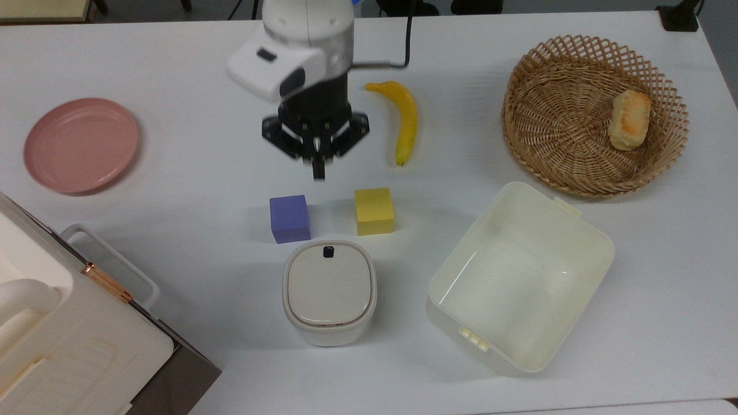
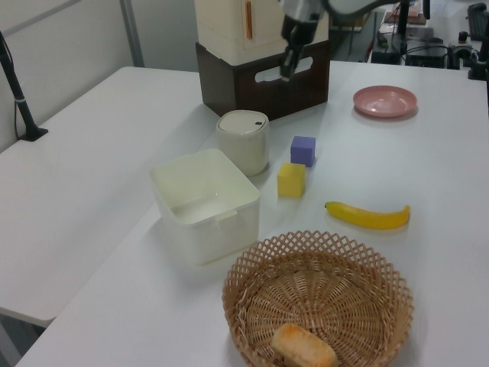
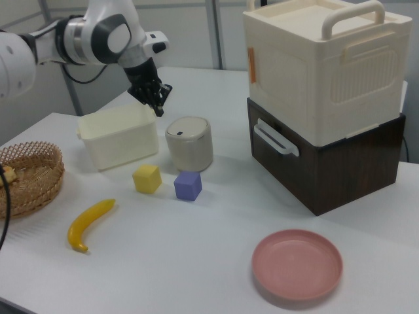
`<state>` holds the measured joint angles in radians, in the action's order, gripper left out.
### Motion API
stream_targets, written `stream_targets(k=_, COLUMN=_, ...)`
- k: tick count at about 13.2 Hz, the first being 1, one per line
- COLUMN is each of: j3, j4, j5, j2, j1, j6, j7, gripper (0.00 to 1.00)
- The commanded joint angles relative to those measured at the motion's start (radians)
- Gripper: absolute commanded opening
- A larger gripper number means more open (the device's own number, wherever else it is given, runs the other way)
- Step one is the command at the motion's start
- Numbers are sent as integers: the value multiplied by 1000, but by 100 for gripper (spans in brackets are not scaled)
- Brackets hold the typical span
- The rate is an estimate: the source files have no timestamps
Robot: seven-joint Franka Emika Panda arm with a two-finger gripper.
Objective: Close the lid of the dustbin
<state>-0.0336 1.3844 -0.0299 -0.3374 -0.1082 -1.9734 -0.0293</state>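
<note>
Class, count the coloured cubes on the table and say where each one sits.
2. The purple cube and the yellow cube sit side by side just above the dustbin in the top view, purple on the top view's left, yellow on its right. None appear hidden.

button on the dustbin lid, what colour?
Black, a small button near one edge of the beige lid. The top view shows it best.
</note>
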Motion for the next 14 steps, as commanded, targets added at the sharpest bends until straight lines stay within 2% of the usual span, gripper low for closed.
stream_targets(k=1, j3=-8, j4=220, j5=4, j2=208, j1=-2, j6=80, j7=-9, gripper=0)
stream_targets(k=2, j3=-9, j4=261, j5=4, j2=250, j1=-2, j6=121, j7=-9, gripper=0)
stream_targets(k=4, j3=-8, j4=283, j5=4, j2=290, j1=7, j6=207, j7=-9, gripper=0)
stream_targets(k=5, j3=-5, j4=286, j5=4, j2=297, j1=21, j6=234, j7=-9, gripper=4)
stream_targets(k=6, j3=-6, j4=286, j5=4, j2=301, j1=27, j6=252, j7=-9, gripper=15)
stream_targets(k=9, j3=-5, j4=277, j5=4, j2=301, j1=33, j6=272, j7=-9, gripper=66)
stream_targets(k=10, j3=-6, j4=274, j5=4, j2=301, j1=32, j6=271, j7=-9, gripper=79)
stream_targets(k=11, j3=-6, j4=274, j5=2, j2=301, j1=30, j6=268, j7=-9, gripper=96)
stream_targets(k=12, j3=-6, j4=272, j5=1, j2=302, j1=28, j6=268, j7=-8, gripper=100)
stream_targets(k=14, j3=-3, j4=272, j5=1, j2=304, j1=31, j6=269, j7=76, gripper=100)
